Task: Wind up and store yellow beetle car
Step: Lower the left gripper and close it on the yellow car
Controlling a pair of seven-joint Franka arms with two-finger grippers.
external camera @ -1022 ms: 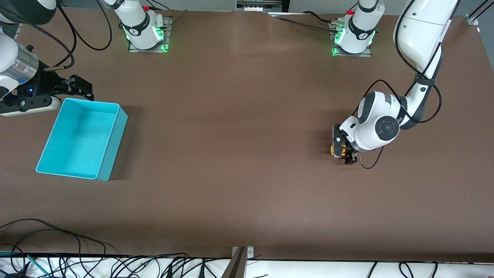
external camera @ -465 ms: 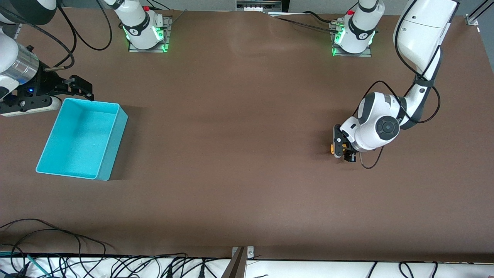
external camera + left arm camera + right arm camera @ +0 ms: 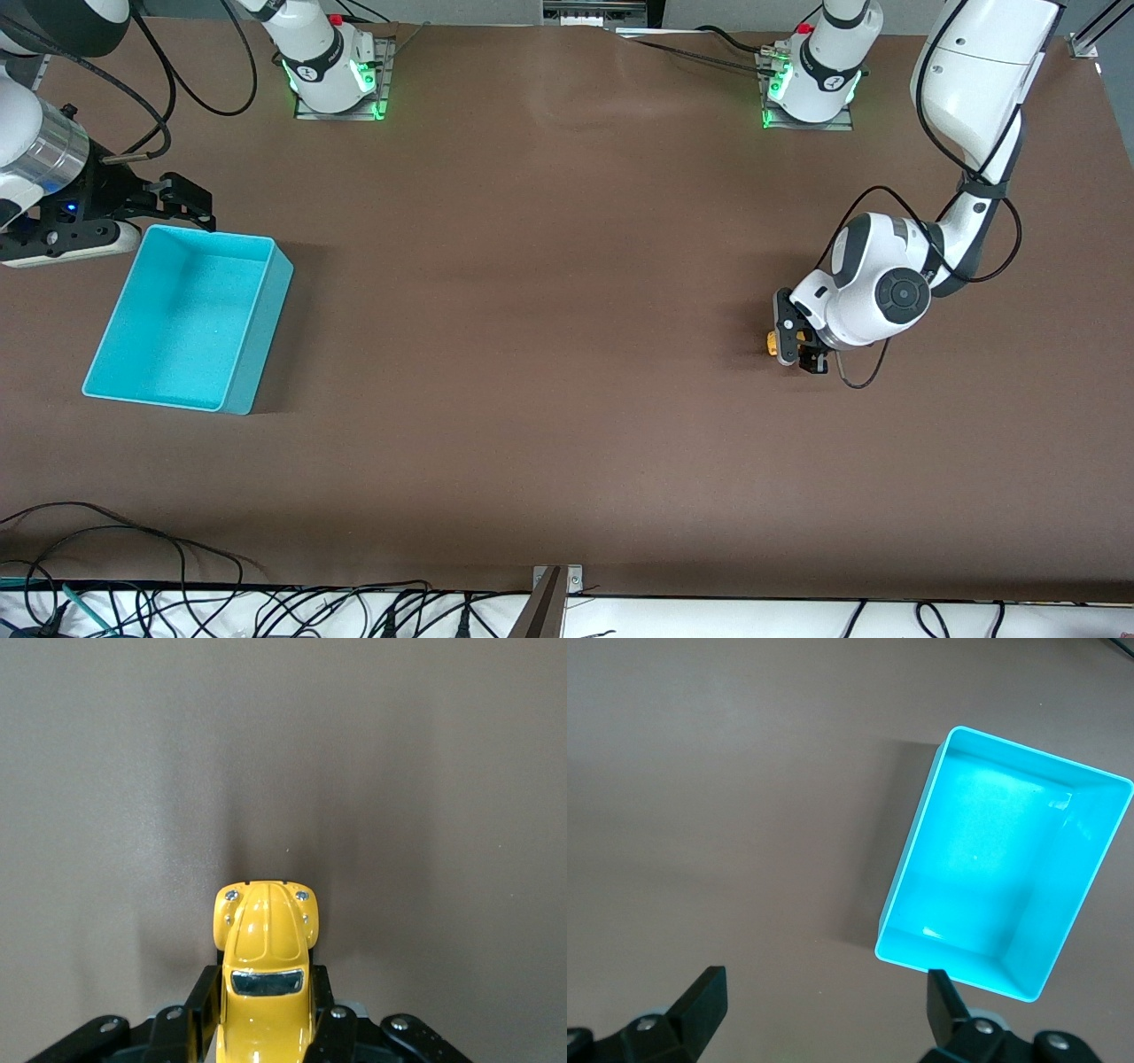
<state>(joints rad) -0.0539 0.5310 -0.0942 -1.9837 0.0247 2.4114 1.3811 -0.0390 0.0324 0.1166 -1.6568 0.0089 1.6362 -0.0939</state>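
Observation:
The yellow beetle car [image 3: 772, 341] is tiny, with a rounded body and a dark window. It sits low at the table toward the left arm's end. My left gripper [image 3: 790, 342] is shut on its sides. In the left wrist view the car [image 3: 266, 948] pokes out nose first from between the black fingers of the left gripper [image 3: 264, 994]. The turquoise bin [image 3: 266, 310] stands empty at the right arm's end. My right gripper [image 3: 188, 202] waits open and empty over the table just beside the bin's farther edge; the right wrist view shows the right gripper [image 3: 824, 997] and the bin [image 3: 908, 868].
The brown table is bare between the car and the bin. Both arm bases [image 3: 332, 71] stand along the farther edge. Cables [image 3: 133, 567] lie along the nearer edge.
My left gripper has closed on the car. The right arm has not moved.

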